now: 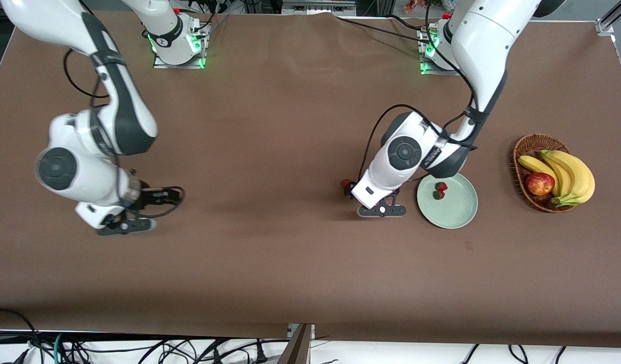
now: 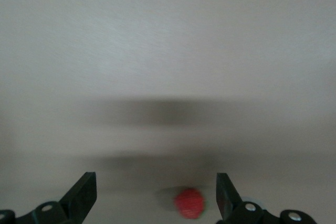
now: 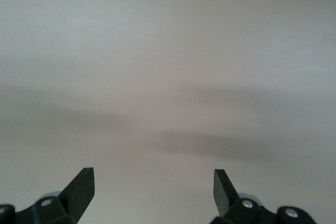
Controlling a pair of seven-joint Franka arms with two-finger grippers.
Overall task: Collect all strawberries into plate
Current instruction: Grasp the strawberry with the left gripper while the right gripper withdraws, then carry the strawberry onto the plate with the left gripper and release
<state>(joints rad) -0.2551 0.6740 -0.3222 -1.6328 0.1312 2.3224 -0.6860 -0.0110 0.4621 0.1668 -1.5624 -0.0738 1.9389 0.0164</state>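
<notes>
smooth round plate [image 1: 454,207] holds 2 strawberries [image 1: 439,190]; left gripper [image 2: 156,195] spread.

Both arms [image 1: 472,45] are glossy white shells with dark grey joint bands and round grey caps on the elbows. Black cables loop along the outside. Bases [image 1: 179,45] glow green, with a little red button on top. Fingers [image 2: 83,195] are black and wedge-shaped, silver screws at the knuckles.

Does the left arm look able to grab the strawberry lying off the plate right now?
Probably yes. The left tool is open and low over the table, with the loose strawberry between its fingers and nothing blocking it. The plate sits just beside.
</notes>
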